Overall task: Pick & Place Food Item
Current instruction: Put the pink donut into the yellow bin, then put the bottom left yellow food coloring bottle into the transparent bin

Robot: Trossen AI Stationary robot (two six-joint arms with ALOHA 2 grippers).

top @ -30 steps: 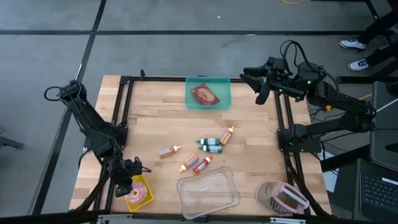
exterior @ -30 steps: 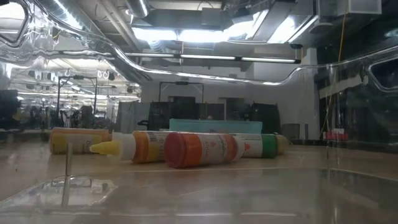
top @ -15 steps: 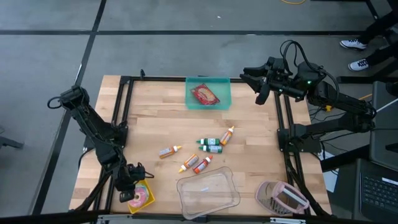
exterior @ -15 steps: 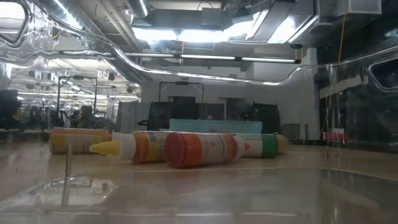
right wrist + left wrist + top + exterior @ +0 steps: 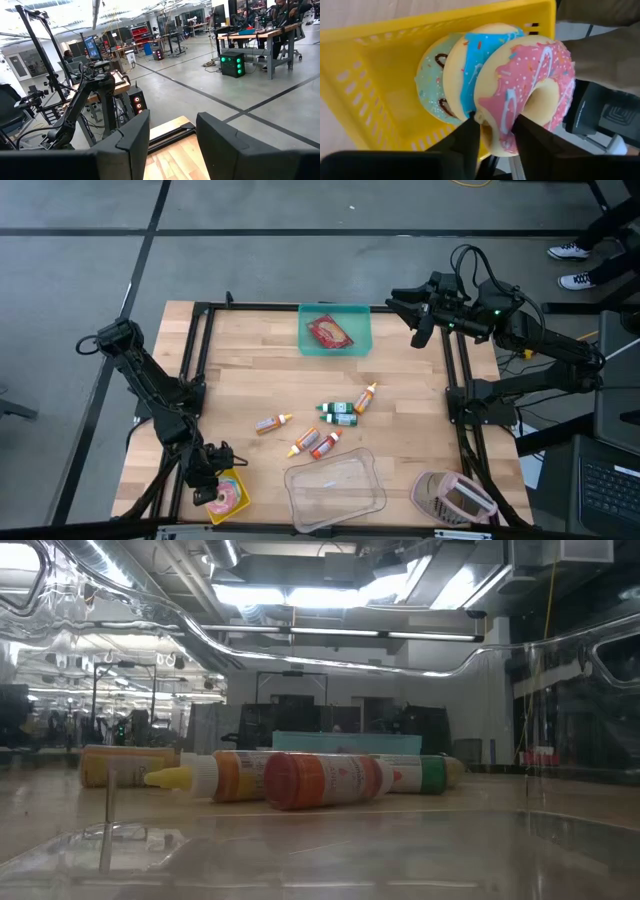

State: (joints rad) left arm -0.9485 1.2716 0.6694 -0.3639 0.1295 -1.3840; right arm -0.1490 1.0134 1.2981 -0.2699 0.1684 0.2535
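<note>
Since a second ago the left gripper (image 5: 207, 491) has dropped to the yellow basket (image 5: 365, 90) at seven o'clock, fingers narrowly straddling the pink donut (image 5: 530, 90); the right gripper (image 5: 418, 327) waits, parted, empty.

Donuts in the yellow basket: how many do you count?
3, stacked on edge in the yellow basket: mint donut at the back, blue donut in the middle, pink donut in front at the left gripper. More may hide behind.

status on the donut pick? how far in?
Done: left claw has reached the yellow basket at the table's front-left corner. In hand: its fingers straddle the pink donut's rim, not clearly clamped. Left: finish opening and back away; the clear tray looks empty. Right claw waits open by the teal bin.
</note>
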